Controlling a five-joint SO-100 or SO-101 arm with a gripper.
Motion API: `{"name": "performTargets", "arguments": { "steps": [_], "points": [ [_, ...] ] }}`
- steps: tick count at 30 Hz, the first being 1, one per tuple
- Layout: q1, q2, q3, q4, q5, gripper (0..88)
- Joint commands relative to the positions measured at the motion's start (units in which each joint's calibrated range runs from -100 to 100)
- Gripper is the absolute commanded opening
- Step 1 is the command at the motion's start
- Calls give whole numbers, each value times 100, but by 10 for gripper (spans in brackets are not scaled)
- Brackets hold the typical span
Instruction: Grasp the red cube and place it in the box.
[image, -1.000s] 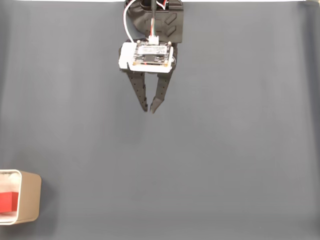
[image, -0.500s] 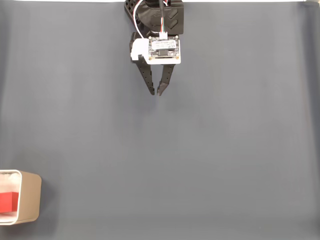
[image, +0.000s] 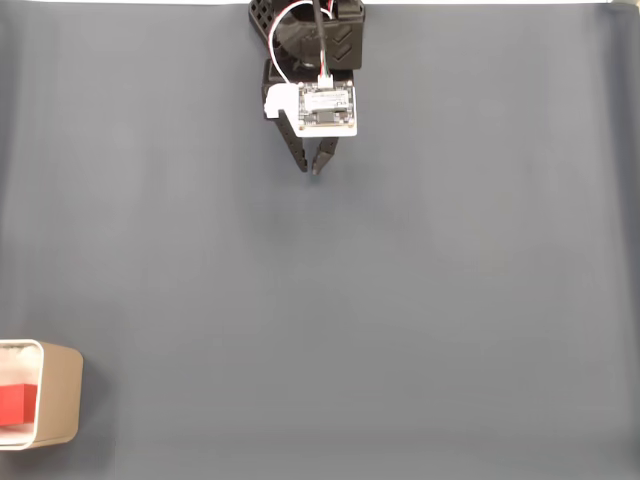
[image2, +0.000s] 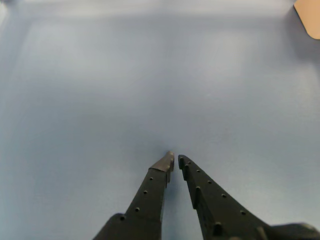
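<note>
Fingers (image: 313, 172) nearly clenched, empty, top centre; small red matte cube (image: 17, 403), seemingly light and rigid with grippable flat faces, sits inside tan cardboard box (image: 60, 392) lower left.

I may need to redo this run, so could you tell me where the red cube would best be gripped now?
The red cube sits inside the box at the fixed view's left edge, partly cropped. Probably best from straight above, fingers on two opposite flat faces, since the box walls block its sides.
</note>
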Motion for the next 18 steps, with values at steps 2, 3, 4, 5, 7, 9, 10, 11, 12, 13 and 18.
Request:
{"name": "performTargets", "arguments": {
  "steps": [2, 3, 4, 5, 7, 9, 10, 11, 12, 13, 18],
  "points": [
    [24, -235, 117, 455, -34, 0],
    [10, -261, 117, 553, -59, 0],
    [-4, -261, 117, 652, -88, 0],
    [-11, -261, 117, 742, -107, 0],
    [-11, -269, 117, 914, -171, 0],
    [-11, -269, 117, 1094, -210, 0],
    [-11, -269, 117, 1193, -220, 0],
    [-11, -269, 117, 1258, -225, 0],
    [-11, -269, 117, 1324, -230, 0],
    [3, -269, 117, 1389, -225, 0],
    [31, -269, 117, 1726, -244, 0]
  ]
}}
